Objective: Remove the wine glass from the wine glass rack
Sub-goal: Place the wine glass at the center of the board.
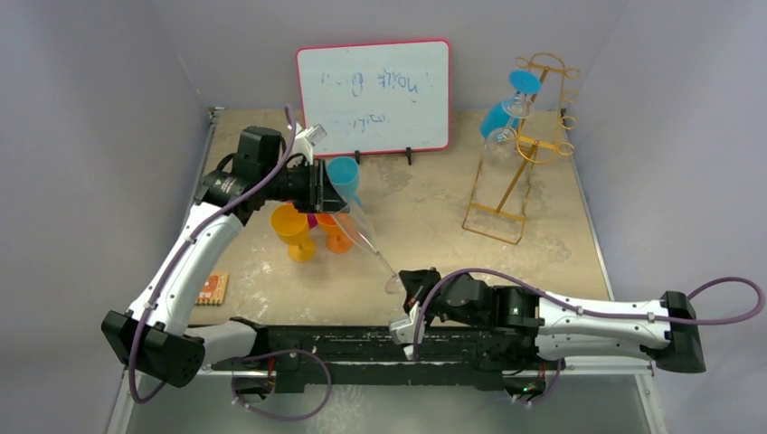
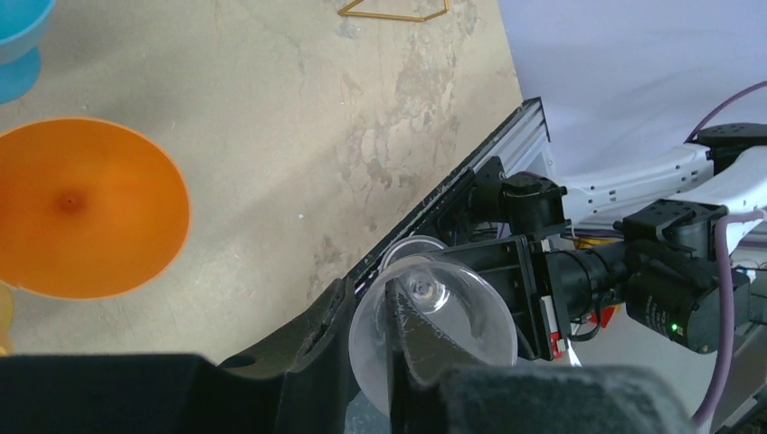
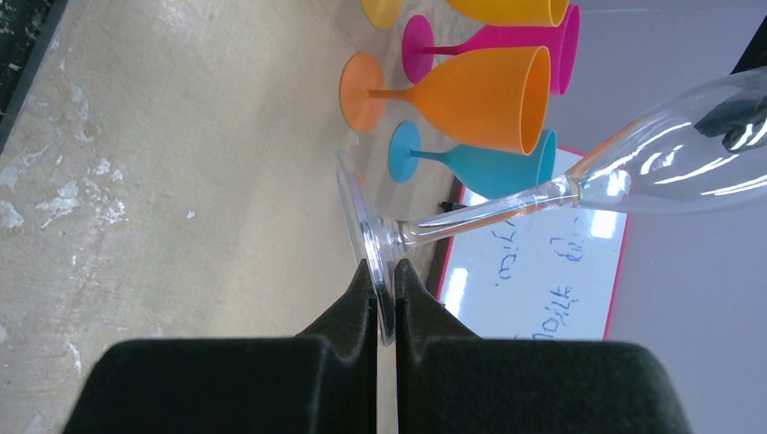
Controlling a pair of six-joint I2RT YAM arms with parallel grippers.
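Observation:
A clear wine glass (image 1: 366, 237) (image 3: 506, 206) hangs tilted in the air between my two arms, well away from the gold wire wine glass rack (image 1: 520, 149) at the back right. My right gripper (image 1: 404, 291) (image 3: 386, 267) is shut on the edge of the glass's round foot. At the other end, my left gripper (image 1: 336, 194) (image 2: 371, 298) is still partly open at the bowl (image 2: 452, 312), one finger (image 2: 326, 330) against the outside of its rim. A blue glass (image 1: 506, 104) hangs upside down on the rack.
Coloured plastic goblets stand under my left arm: orange (image 1: 291, 226) (image 2: 81, 208) (image 3: 479, 86), teal (image 1: 344, 172) (image 3: 488, 167) and pink (image 3: 506, 41). A red-framed whiteboard (image 1: 373, 95) leans at the back. A small brown block (image 1: 213, 287) lies near the left edge.

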